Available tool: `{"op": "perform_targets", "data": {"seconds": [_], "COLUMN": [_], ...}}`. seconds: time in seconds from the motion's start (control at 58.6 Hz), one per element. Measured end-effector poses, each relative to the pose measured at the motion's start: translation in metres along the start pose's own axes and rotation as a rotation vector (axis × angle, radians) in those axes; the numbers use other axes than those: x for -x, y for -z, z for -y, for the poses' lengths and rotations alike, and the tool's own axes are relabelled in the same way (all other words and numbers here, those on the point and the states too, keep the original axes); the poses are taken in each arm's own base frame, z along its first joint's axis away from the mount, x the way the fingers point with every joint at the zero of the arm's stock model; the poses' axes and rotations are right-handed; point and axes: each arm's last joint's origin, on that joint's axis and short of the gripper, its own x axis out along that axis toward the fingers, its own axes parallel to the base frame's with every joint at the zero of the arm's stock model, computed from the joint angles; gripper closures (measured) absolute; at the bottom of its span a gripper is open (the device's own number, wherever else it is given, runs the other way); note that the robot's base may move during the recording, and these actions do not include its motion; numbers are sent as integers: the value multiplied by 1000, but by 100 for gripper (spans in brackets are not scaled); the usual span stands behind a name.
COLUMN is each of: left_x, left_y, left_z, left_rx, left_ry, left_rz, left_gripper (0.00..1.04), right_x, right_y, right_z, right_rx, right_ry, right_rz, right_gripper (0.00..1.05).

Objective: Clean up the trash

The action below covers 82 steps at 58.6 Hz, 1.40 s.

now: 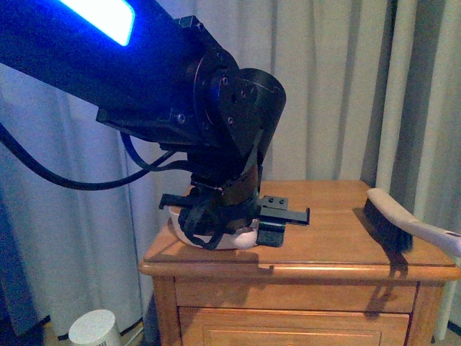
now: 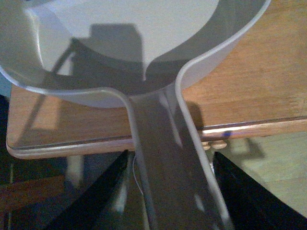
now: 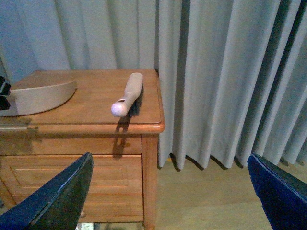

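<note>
One risk: left gripper [image 2: 171, 191] clamped on the dustpan [image 2: 120, 38], right gripper [image 3: 168, 196] wide open, my reach could knock the brush [image 3: 128, 96] off the desk [image 3: 96, 91] edge.

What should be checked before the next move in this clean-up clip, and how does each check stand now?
1. Hold on dustpan: ok; its handle fills the gap between the left gripper jaws.
2. Support of dustpan: ok; it rests on the nightstand.
3. Location of trash: cannot tell; no paper wad shows in any view.
4. Access to brush: ok; it lies free near the nightstand's right edge.
5. Readiness of right gripper: ok; jaws open, empty, off the nightstand.
</note>
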Motion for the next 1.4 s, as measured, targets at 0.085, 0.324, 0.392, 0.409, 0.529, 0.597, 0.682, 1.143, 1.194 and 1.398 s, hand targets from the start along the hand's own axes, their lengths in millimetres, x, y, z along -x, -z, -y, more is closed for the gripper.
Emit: {"op": "perform_targets", "data": {"seconds": [0.085, 0.324, 0.392, 0.409, 0.529, 0.597, 0.682, 1.143, 1.194, 1.398], "left_x": [-1, -3, -4, -4, 0, 10, 33, 212, 226, 277], "left_y": [1, 3, 4, 4, 4, 1, -6, 35, 48, 116], "left_z": [0, -1, -1, -1, -2, -4, -6, -76, -87, -131], "left_rx": [-1, -18, -34, -34, -77, -87, -116, -244, -249, -277], "left_ry": [-10, -12, -19, -19, -30, -4, 7, -94, -112, -166], "left_rz": [-2, 21, 43, 47, 136, 207, 352, 1064, 1096, 1223], "left_gripper": [66, 76, 77, 77, 77, 77, 77, 77, 77, 77], "right_x": [0, 0, 0, 0, 0, 0, 0, 0, 0, 0], "right_y": [0, 0, 0, 0, 0, 0, 0, 0, 0, 0], "right_z": [0, 0, 0, 0, 0, 0, 0, 0, 0, 0], "right_rx": [0, 0, 0, 0, 0, 0, 0, 0, 0, 0], "right_ry": [0, 0, 0, 0, 0, 0, 0, 0, 0, 0], "right_rz": [0, 0, 0, 0, 0, 0, 0, 0, 0, 0], "right_gripper": [7, 7, 7, 7, 7, 7, 7, 7, 7, 7]}}
